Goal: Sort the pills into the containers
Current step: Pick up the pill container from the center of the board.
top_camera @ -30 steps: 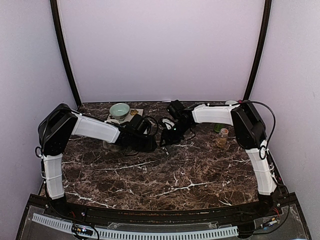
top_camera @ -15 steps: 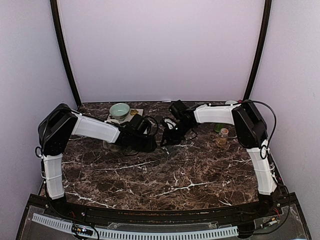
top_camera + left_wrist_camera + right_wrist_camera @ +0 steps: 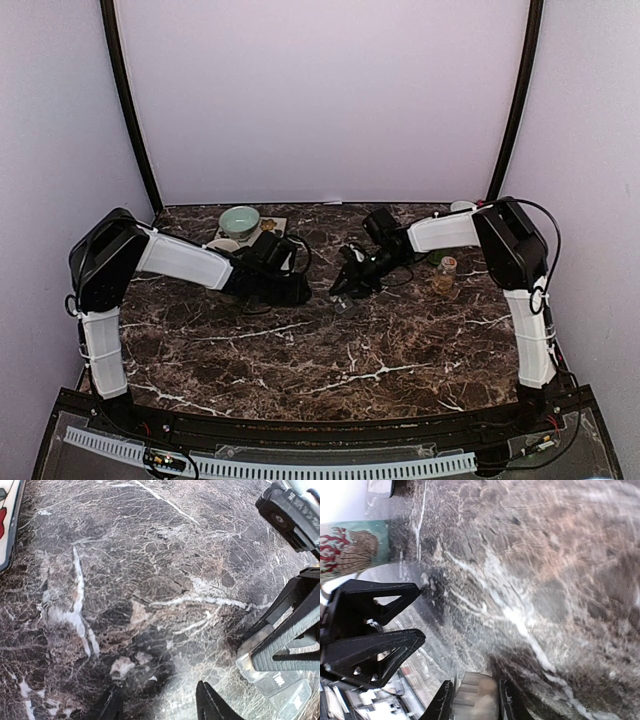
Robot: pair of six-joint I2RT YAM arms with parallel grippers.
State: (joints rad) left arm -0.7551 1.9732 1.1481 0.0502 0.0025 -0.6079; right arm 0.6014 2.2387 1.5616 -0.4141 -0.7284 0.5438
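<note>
Right claw (image 3: 475, 684) pinches a container (image 3: 477, 700), mostly cut off at the view's edge, contents blurred. Left claw (image 3: 157, 695) spread above the bench (image 3: 150, 555).

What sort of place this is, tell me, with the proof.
Probably a robot test booth: left arm and right arm bolted at the near edge of a marble-look table, plain lilac walls closing it in.

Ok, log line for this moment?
left gripper: open, empty | right gripper: shut on container, close to left gripper, low over table | pills: not discernible
</note>
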